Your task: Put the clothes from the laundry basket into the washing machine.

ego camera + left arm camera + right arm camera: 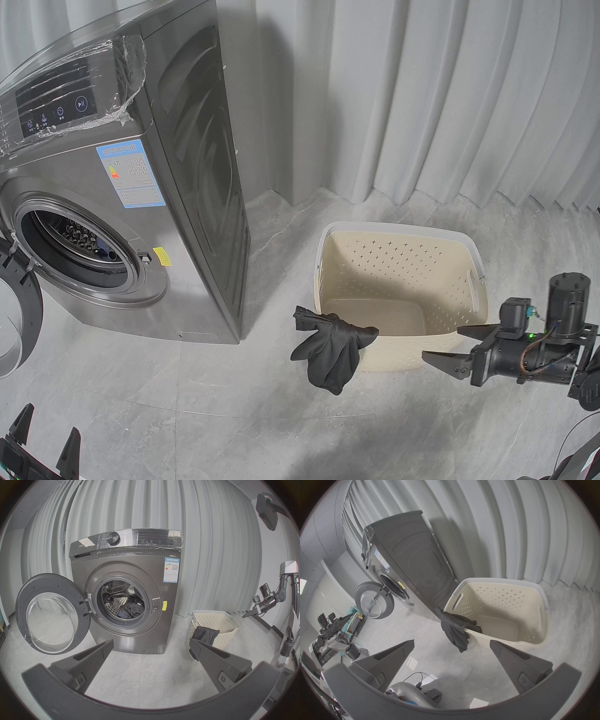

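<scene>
Dark-grey cloth garment (334,350), likely limp and light, drapes the rim of the cream perforated plastic basket (400,228) at 7 o'clock; pinch its bunched top. Right gripper (442,344), left gripper (50,422): jaws wide, empty.

The washing machine (125,187) stands on the floor (219,406) at the robot's left, its door (15,319) swung out to the left of the drum opening. Clothes (129,609) lie inside the drum. The laundry basket (400,230) sits on the floor to the machine's right, near it but apart. A curtain (437,94) hangs behind both. A garment (334,353) is draped over the basket's near-left rim, hanging outside on the machine's side. The right gripper (442,344) is just beside the basket's near-right corner. The left gripper (49,431) is low, before the machine.
</scene>
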Available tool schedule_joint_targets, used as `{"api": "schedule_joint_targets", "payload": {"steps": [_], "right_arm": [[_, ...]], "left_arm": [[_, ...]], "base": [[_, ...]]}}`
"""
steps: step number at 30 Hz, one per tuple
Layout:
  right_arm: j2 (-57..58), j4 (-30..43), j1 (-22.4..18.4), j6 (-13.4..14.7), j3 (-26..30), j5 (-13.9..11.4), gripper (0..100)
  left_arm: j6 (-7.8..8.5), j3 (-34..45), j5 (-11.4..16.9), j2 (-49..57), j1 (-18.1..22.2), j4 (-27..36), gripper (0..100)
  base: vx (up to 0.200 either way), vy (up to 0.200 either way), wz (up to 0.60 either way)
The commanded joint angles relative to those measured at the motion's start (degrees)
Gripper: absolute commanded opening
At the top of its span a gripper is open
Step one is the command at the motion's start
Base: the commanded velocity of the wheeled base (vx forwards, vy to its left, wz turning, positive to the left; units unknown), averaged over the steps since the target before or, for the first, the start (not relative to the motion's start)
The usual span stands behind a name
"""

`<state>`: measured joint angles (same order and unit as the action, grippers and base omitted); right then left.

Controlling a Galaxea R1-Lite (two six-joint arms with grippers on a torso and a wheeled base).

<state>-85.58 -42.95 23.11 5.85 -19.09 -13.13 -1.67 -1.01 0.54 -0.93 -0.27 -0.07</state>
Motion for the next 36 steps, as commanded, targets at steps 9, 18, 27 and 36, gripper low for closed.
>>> {"api": "schedule_joint_targets", "payload": {"steps": [9,18,27,36], "right_arm": [[-19.72,-12.69,4.13,0.74,-3.50,3.55,100],[-24.20,-15.15,6.42,0.83,-6.13,5.92,100],[-29.47,-18.40,7.30,1.44,-9.74,8.47,100],[-33.69,-22.00,8.70,1.36,-12.64,8.65,100]], "left_arm": [[-0.09,0.92,-0.01,0.66,0.00,-0.01,100],[-0.09,1.01,-0.01,0.66,0.00,-0.01,100],[-0.09,0.92,-0.01,0.66,0.00,-0.01,100],[0.00,0.92,-0.01,0.66,0.00,-0.01,100]], "base": [[0.000,0.000,0.00],[0.000,0.000,0.00],[0.000,0.000,0.00],[0.000,0.000,0.00]]}}
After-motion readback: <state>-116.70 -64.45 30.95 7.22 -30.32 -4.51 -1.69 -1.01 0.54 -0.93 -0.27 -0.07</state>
